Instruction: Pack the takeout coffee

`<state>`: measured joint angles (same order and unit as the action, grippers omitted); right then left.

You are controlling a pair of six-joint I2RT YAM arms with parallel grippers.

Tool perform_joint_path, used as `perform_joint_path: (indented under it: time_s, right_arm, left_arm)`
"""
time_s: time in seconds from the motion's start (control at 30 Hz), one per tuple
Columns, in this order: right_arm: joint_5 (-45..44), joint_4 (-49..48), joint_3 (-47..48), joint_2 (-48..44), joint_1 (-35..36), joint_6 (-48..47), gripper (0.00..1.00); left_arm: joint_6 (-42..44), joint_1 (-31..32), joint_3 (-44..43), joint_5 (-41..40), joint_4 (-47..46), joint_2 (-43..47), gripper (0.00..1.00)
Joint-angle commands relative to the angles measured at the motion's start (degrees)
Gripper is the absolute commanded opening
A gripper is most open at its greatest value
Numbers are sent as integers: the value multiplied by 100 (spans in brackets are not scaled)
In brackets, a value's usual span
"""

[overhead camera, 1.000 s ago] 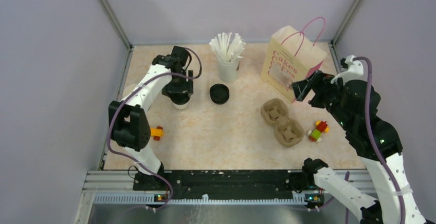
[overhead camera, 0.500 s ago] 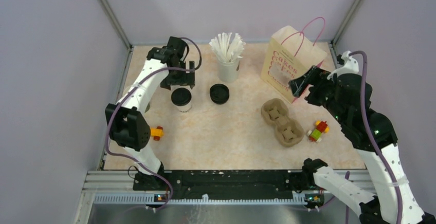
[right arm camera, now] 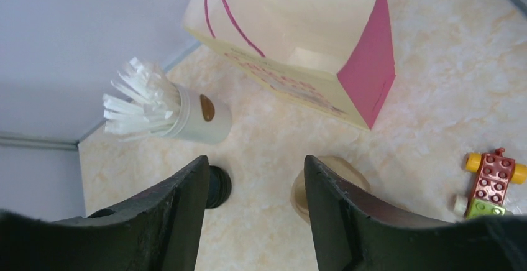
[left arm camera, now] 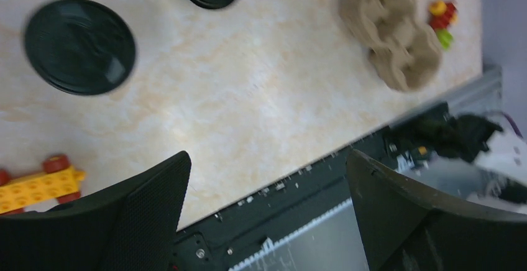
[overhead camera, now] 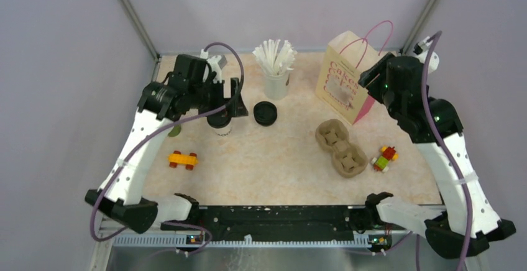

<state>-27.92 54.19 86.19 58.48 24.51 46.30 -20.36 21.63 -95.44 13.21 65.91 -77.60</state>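
Observation:
The takeout coffee (overhead camera: 219, 121), a white cup with a black lid, stands at the left middle of the table. In the left wrist view its lid is a black disc (left arm camera: 79, 46) at the upper left. My left gripper (overhead camera: 232, 102) is open and empty, raised just right of the cup and apart from it; its fingers (left arm camera: 149, 209) frame the table's near edge. My right gripper (overhead camera: 371, 77) is open and empty, raised beside the cream and pink paper bag (overhead camera: 348, 75). The bag fills the top of the right wrist view (right arm camera: 298, 41).
A stack of black lids (overhead camera: 265, 113) lies right of the coffee. A white cup of straws (overhead camera: 275, 72) stands at the back. A brown pulp cup carrier (overhead camera: 340, 148) sits centre right. Toy bricks lie at the left (overhead camera: 183, 159) and right (overhead camera: 384, 158).
My left gripper, which sat over the coffee cup a second ago, has let go and lifted off to the right. My right gripper moved back toward the bag.

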Motion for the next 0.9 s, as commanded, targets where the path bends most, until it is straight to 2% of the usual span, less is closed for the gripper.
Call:
perform_joint_path:
  time_s: [0.0, 0.1, 0.2, 0.4, 0.57, 0.87]
  right_arm:
    - [-753, 134, 734, 521, -172, -68, 55]
    - [-858, 250, 1046, 852, -262, 74, 52]
    - [-1104, 324, 1059, 1092, -349, 321, 56]
    - [-1125, 146, 811, 1265, -1115, 543, 54]
    - [-241, -402, 395, 1387, -1804, 483, 51]
    - [587, -974, 204, 1701, -2426, 177, 51]
  left_arm:
    - [-110, 343, 634, 689, -25, 745, 99]
    - [-87, 583, 822, 627, 128, 1013, 99]
    - [-66, 719, 1016, 439, 136, 1242, 99]
    - [-6, 773, 943, 256, 282, 1313, 99]
    - [40, 799, 1098, 13, 246, 1323, 99]
    - [94, 797, 964, -390, 188, 1256, 99]
